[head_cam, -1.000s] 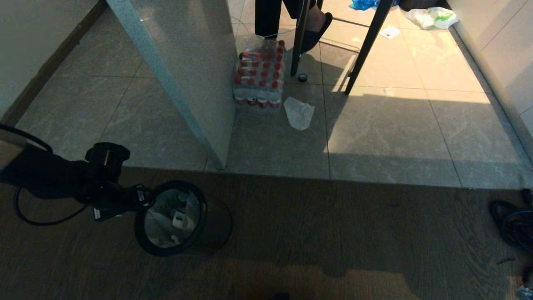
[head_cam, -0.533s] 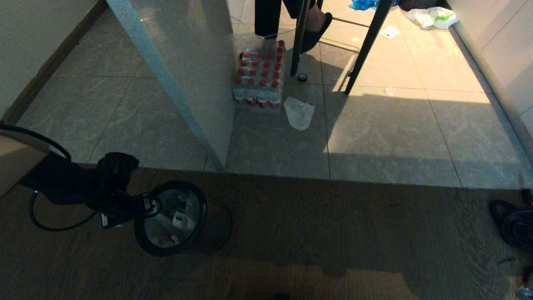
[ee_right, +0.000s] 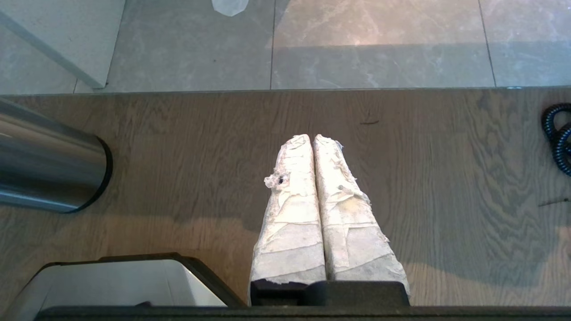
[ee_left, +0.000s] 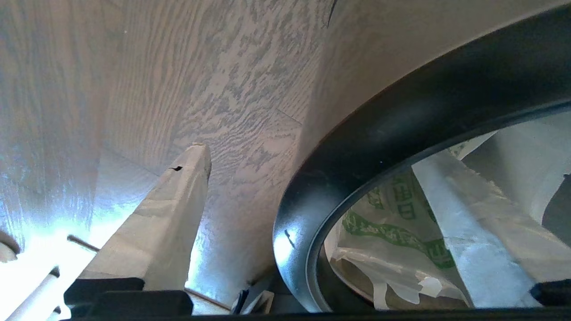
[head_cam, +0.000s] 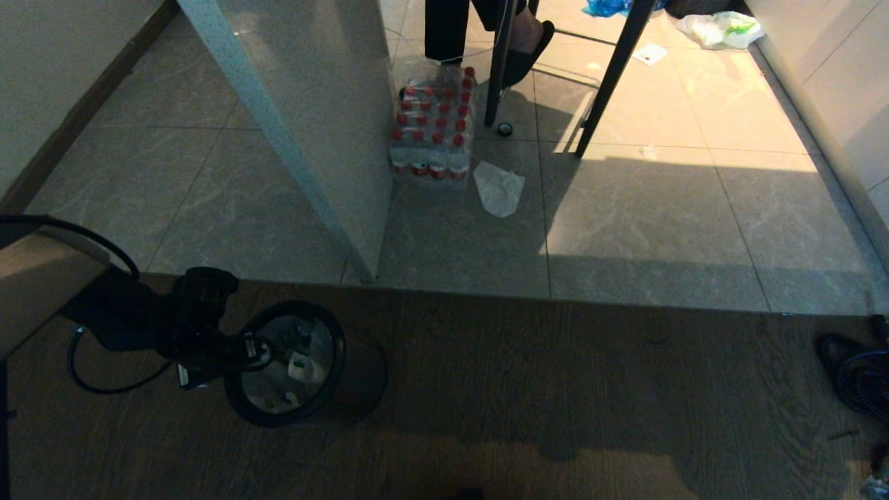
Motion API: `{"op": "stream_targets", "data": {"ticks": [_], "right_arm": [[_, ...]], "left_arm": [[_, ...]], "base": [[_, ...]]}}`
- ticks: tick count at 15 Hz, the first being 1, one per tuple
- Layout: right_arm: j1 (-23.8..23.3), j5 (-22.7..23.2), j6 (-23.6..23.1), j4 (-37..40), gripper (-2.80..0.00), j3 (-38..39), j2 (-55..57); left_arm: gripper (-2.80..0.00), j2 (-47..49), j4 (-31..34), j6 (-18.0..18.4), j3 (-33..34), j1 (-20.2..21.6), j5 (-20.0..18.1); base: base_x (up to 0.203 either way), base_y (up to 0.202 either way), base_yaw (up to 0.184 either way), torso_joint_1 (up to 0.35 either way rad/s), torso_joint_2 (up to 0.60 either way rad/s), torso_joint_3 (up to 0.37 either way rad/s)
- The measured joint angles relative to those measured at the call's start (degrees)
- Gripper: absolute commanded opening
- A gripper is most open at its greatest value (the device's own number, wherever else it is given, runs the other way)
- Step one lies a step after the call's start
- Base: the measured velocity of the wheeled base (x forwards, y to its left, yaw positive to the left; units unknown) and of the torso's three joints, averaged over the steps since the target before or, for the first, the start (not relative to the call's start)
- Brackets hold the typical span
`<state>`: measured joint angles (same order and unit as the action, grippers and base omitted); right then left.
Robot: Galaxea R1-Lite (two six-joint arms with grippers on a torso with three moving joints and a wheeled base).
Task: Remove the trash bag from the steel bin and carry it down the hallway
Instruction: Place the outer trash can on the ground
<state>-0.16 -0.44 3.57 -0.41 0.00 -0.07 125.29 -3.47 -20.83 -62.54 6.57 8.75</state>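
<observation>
The steel bin (head_cam: 361,378) stands on the dark wood floor at the lower left, shiny with a black rim (ee_left: 357,147); the right wrist view shows its side (ee_right: 49,174). The trash bag (head_cam: 288,357) lies inside it, thin and pale, with green-printed rubbish showing through (ee_left: 392,223). My left gripper (head_cam: 253,347) is open and straddles the near rim (ee_left: 312,156): one taped finger (ee_left: 174,209) is outside the bin, the other (ee_left: 459,232) is inside against the bag. My right gripper (ee_right: 313,138) hangs shut over bare wood. The hallway tiles (head_cam: 660,208) begin beyond the wood.
A grey partition wall (head_cam: 305,104) juts out just behind the bin. Beyond it are a pack of red-capped bottles (head_cam: 434,132), a crumpled plastic scrap (head_cam: 499,187), black furniture legs (head_cam: 611,76) and a person's leg (head_cam: 444,28). A black coiled cable (head_cam: 858,375) lies far right.
My left arm has reached lower, bringing the gripper further down at the bin's rim. The bin and bag have not moved.
</observation>
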Motion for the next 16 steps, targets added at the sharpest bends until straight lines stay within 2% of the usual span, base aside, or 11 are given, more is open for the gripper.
{"op": "stream_targets", "data": {"ticks": [10, 16], "right_arm": [[0.02, 0.01, 0.01, 0.01, -2.8, 0.0, 0.0], [0.0, 0.01, 0.01, 0.0, -2.8, 0.0, 0.0]], "left_arm": [[-2.8, 0.57, -0.66, 0.0, 0.4, -0.19, -0.11], [-2.8, -8.55, 0.53, -3.57, 1.85, -0.57, -1.15]], "base": [[0.0, 0.0, 0.0, 0.0, 0.0, 0.0], [0.0, 0.0, 0.0, 0.0, 0.0, 0.0]]}}
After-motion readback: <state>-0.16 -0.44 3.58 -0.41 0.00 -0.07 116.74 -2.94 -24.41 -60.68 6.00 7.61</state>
